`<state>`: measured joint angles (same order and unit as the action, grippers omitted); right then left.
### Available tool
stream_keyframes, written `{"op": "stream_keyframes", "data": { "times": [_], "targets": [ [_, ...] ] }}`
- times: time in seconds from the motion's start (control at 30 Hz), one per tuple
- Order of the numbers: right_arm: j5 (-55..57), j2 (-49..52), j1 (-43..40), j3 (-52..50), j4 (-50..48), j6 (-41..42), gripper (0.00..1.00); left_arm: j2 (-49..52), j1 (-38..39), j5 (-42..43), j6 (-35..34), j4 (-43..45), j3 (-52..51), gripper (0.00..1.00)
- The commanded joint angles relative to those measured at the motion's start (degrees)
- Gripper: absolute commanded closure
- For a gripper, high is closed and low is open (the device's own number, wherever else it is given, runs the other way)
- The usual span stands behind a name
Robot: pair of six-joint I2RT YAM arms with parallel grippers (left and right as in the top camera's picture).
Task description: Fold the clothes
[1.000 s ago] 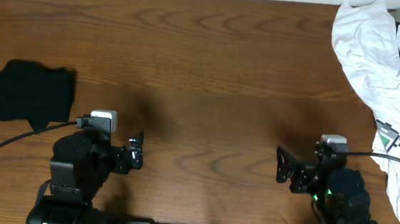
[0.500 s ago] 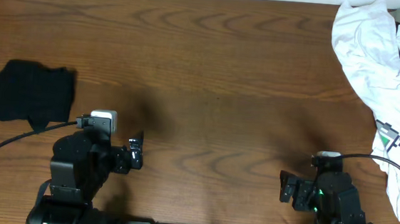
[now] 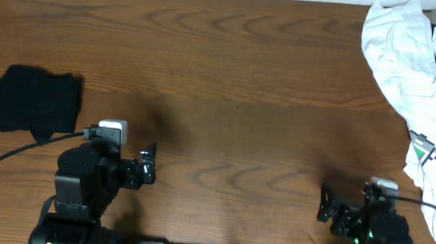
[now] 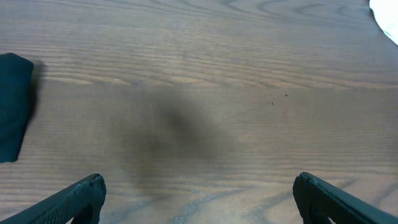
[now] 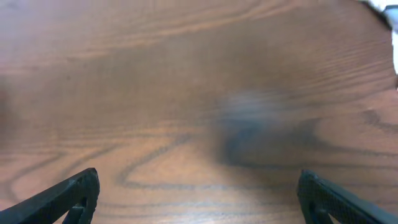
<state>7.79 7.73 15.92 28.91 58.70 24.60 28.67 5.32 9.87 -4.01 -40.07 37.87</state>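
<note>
Black garment (image 3: 34, 101), bunched compactly, mid-left; only overhead shows its full outline. Left end effector (image 3: 149, 166) and right end effector (image 3: 328, 207): both released.

Your overhead camera looks straight down on the whole surface (image 3: 236, 84) from well above, with both arms at its bottom edge. Your left wrist camera sits low and close, facing forward over the wood past the left pincer (image 4: 199, 196). It shares the clothes (image 4: 13, 106) at its left edge with the overhead view. Your right wrist camera rides just as low behind the right pincer (image 5: 198, 193). That view is blurred, and the pale sliver at top right is probably the white garments (image 5: 390, 15).
</note>
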Motion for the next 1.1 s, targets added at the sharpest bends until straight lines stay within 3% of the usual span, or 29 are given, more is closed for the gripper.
{"op": "stream_keyframes", "data": {
  "times": [0.0,0.13,0.27,0.47,0.8,1.07],
  "targets": [
    [0.79,-4.17,-0.72,-0.87,1.60,0.66,0.01,-0.26,0.13,-0.72,0.98,0.02,-0.15,0.02],
    [1.44,-7.45,-1.88,-1.14,2.78,0.63,0.01,-0.26,0.13,-0.72,0.98,0.02,-0.15,0.02],
    [1.70,-7.41,-3.63,-2.56,-4.39,-2.47,0.01,-0.26,0.13,-0.72,0.98,0.02,-0.15,0.02],
    [1.62,-7.41,-5.46,-9.66,-24.41,-10.36,0.01,-0.26,0.13,-0.72,0.98,0.02,-0.15,0.02],
    [-3.21,-7.43,-7.96,-28.37,-56.76,-10.71,0.01,-0.26,0.13,-0.72,0.98,0.02,-0.15,0.02],
    [-6.38,-7.48,-8.46,-28.61,-54.40,-17.90,0.01,-0.26,0.13,-0.72,0.98,0.02,-0.15,0.02]
  ]
}}
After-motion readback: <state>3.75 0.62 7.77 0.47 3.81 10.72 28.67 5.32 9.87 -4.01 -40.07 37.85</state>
